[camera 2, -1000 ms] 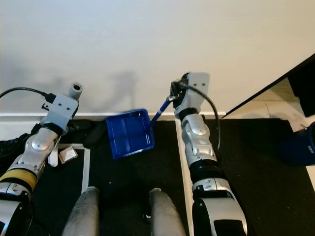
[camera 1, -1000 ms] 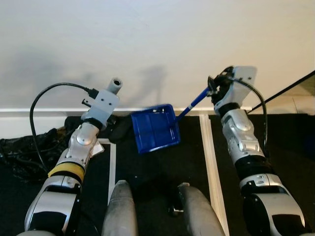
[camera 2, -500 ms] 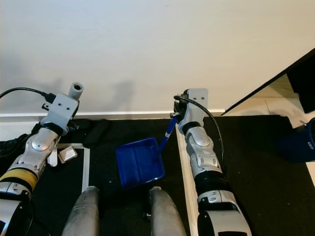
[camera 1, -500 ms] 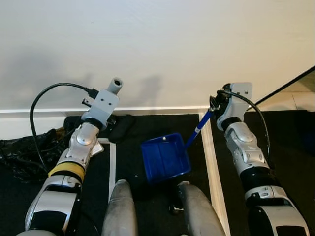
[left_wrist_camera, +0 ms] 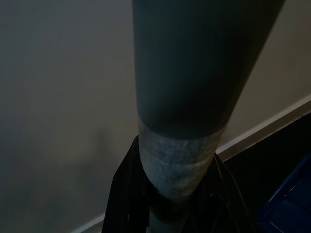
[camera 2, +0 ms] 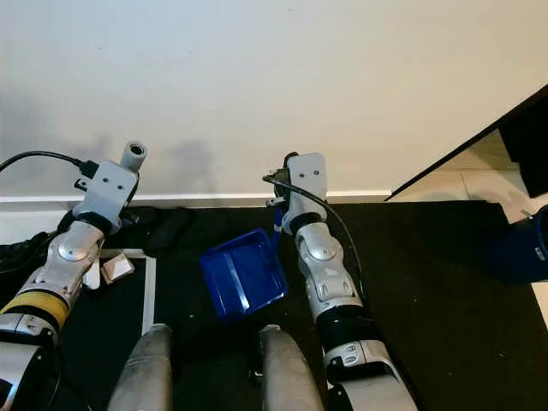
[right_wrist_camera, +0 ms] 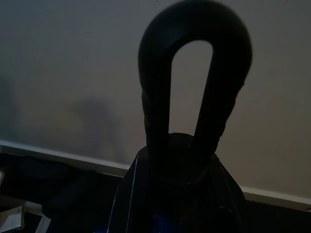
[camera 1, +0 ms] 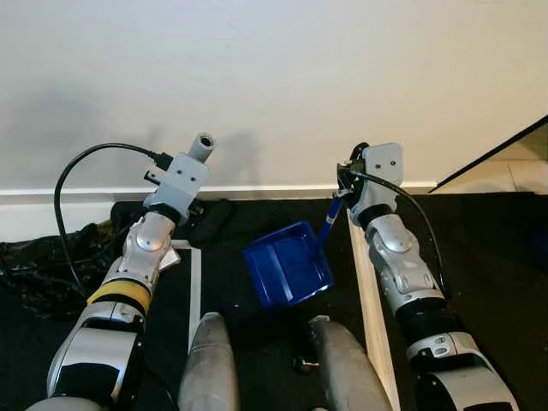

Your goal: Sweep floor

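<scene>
R gripper (camera 1: 341, 190) holds blue dustpan (camera 1: 287, 264); handle's loop (right_wrist_camera: 194, 73) at wrist cam.

Both arms were jointed silver shells with black cables; the left arm (camera 1: 128, 282) wore a yellow band

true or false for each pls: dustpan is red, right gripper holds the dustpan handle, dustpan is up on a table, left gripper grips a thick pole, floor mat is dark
1. The dustpan is red. False: the dustpan is blue.
2. The right gripper holds the dustpan handle. True: the right gripper is shut on the handle.
3. The dustpan sits on a table. False: it is low over the dark mat, before the robot's feet.
4. The left gripper grips a thick pole. True: the left gripper is closed around a grey pole.
5. The mat is dark. True.
</scene>
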Available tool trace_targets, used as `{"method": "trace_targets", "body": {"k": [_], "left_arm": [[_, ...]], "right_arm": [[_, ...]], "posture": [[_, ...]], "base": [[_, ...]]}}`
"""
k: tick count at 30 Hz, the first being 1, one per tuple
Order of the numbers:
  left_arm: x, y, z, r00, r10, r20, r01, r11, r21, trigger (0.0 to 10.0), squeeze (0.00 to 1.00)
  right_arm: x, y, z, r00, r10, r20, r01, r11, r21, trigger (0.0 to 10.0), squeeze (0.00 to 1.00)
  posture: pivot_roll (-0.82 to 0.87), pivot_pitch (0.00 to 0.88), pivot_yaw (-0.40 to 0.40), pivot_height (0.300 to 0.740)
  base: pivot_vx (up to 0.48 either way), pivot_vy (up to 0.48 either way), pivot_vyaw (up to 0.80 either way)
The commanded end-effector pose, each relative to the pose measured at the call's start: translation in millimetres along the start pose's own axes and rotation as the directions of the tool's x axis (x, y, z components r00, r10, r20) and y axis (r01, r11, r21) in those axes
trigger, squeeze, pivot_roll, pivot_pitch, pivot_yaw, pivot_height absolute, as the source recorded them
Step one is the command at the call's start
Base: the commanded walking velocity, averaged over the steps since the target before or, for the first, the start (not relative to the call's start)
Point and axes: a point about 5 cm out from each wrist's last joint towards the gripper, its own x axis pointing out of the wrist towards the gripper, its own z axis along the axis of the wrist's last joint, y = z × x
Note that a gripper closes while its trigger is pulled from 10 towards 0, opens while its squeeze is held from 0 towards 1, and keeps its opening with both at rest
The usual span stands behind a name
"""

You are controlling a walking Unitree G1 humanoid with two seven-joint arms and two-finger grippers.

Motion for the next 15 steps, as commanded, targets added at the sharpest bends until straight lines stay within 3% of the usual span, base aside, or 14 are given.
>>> {"method": "trace_targets", "body": {"k": [1, 15], "left_arm": [[0.4, -9.2, 2, 1.000, -0.023, 0.019, 0.023, 1.000, -0.017, 10.0, 0.00], [2.6, -9.8, 4, 0.999, -0.044, 0.032, 0.045, 0.999, -0.022, 10.0, 0.00]], "right_arm": [[-3.0, -3.5, 3, 0.999, -0.019, 0.033, 0.018, 1.000, 0.025, 10.0, 0.00], [-20.9, -49.5, -3, 0.991, -0.134, 0.020, 0.135, 0.990, -0.036, 10.0, 0.00]], "posture": [[-0.02, 0.281, -0.163, 0.740], [-0.02, 0.275, -0.142, 0.740]], "base": [[0.000, 0.000, 0.00], [0.000, 0.000, 0.00]]}}
